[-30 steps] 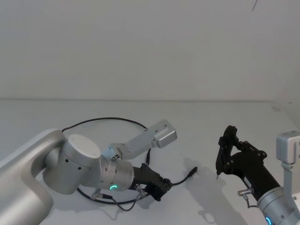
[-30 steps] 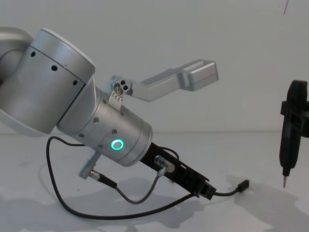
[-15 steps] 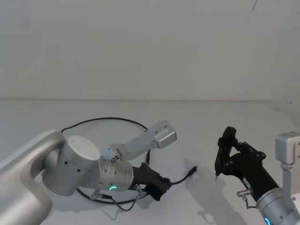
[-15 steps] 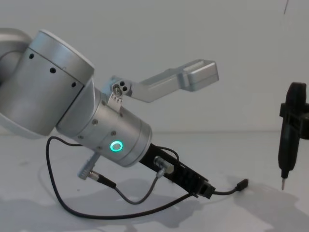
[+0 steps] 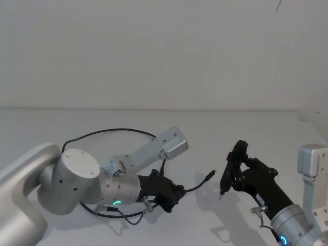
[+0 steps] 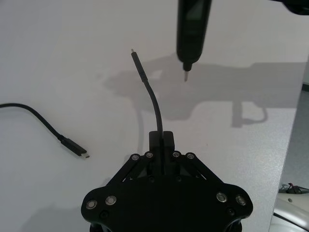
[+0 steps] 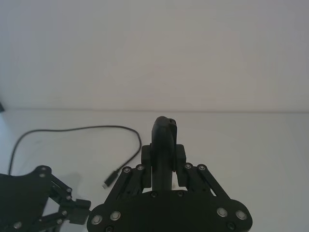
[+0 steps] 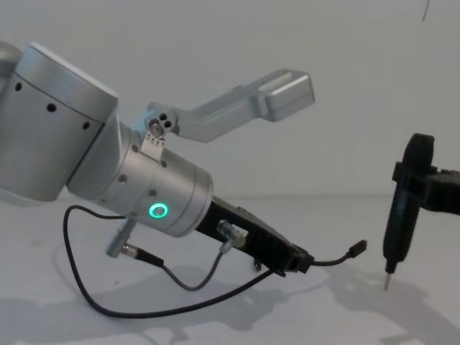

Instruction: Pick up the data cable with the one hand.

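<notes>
**Left gripper pinching the data cable; free plug close to the tool tip**

Far left: the data cable [image 5: 117, 130] is a long, thin black cord, limp and matte. It lies on the white tabletop [image 5: 266, 130] in a wide open loop that arcs round behind the left arm. Its resting plug [image 6: 76, 147], small and black, lies flat on the surface, apart from the gripper.

Below the left wrist: the short grey wrist lead [image 8: 188, 279], with a metal plug at each end, sags beside the black cord.

Centre: the left gripper [image 6: 161, 137] sits low and is angled down toward the table. Its jaws are drawn fully together, with the cord pinched between the fingertips. From the pinch a short length curves forward and to the right. It ends in the free plug [image 8: 357, 249], which appears lifted off the surface, with a shadow under it.

Right: a pointed black tool [image 8: 402, 205] stands nearly upright, tip down. It is near the free plug but apart from it. The tip is held clear of the table. The right gripper [image 7: 163, 155] has its jaws closed round the tool's body.

Room:
- Bare tabletop runs from the loop back to the far edge, where the pale wall [image 5: 164, 51] begins.
- The gap between the free plug and the tool tip is narrow.
- The left wrist view shows the tabletop's side edge past the tool's shadow.
- Open surface lies to the front right, around the right arm.
</notes>
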Action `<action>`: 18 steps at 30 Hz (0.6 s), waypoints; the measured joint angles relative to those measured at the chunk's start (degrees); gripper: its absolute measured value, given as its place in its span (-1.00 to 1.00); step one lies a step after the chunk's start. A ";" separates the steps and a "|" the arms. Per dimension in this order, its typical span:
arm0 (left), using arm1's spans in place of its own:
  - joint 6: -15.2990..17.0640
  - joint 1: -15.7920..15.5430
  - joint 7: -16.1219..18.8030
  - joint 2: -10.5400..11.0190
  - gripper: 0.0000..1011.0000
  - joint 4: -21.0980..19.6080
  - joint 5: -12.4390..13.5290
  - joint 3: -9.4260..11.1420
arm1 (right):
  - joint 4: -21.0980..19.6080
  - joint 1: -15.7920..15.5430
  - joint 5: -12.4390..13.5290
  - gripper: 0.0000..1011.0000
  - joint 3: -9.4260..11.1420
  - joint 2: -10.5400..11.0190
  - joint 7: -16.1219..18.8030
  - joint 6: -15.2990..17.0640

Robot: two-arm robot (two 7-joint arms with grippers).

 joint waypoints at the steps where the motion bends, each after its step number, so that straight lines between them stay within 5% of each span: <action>1: -0.38 -0.03 -0.29 0.11 -0.92 -0.02 0.02 -0.04 | 0.13 0.16 0.32 -0.45 0.06 -0.10 0.25 0.04; 18: -4.12 -2.54 -6.57 2.69 -0.92 0.54 0.27 0.78 | -3.45 2.58 3.70 -0.45 1.18 0.82 3.10 1.06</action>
